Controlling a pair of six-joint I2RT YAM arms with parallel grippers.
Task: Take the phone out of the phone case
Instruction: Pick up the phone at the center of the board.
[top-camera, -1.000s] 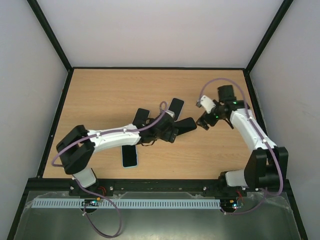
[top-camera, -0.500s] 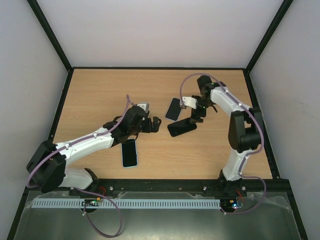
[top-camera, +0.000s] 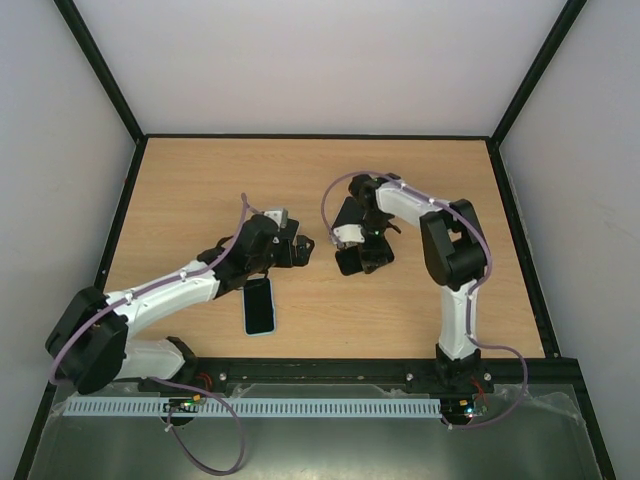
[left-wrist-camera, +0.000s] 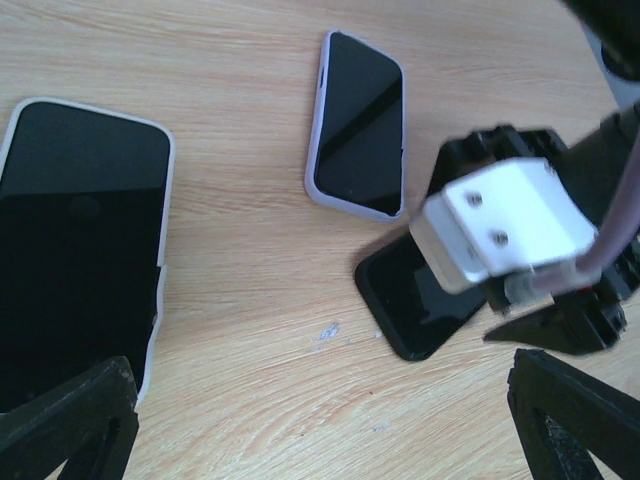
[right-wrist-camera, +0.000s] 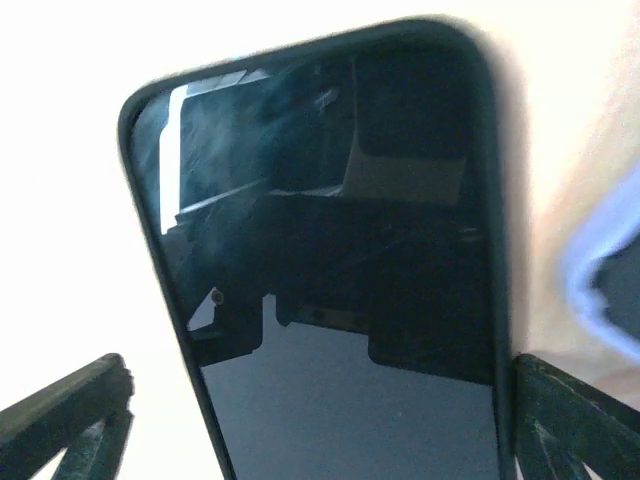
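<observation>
A phone in a black case (top-camera: 349, 264) lies face up near the table's middle and fills the right wrist view (right-wrist-camera: 330, 250). My right gripper (top-camera: 364, 252) hangs low over it, open, a finger on each side of the case (right-wrist-camera: 320, 430). A phone in a lavender case (top-camera: 347, 212) lies just behind it (left-wrist-camera: 358, 125). My left gripper (top-camera: 303, 250) is open over bare wood (left-wrist-camera: 320, 440), left of the black-cased phone (left-wrist-camera: 415, 305). A light-cased phone (left-wrist-camera: 80, 250) lies by its left finger.
A phone in a pale blue case (top-camera: 259, 306) lies near the front edge, beside the left arm's forearm. The right wrist's white camera block (left-wrist-camera: 500, 225) sits over the black-cased phone. Black frame rails (top-camera: 120, 220) border the wooden table.
The right arm has swung in from the right and come down over the black-cased phone. The left arm has pulled back leftward from the middle. Both grippers stay open.
</observation>
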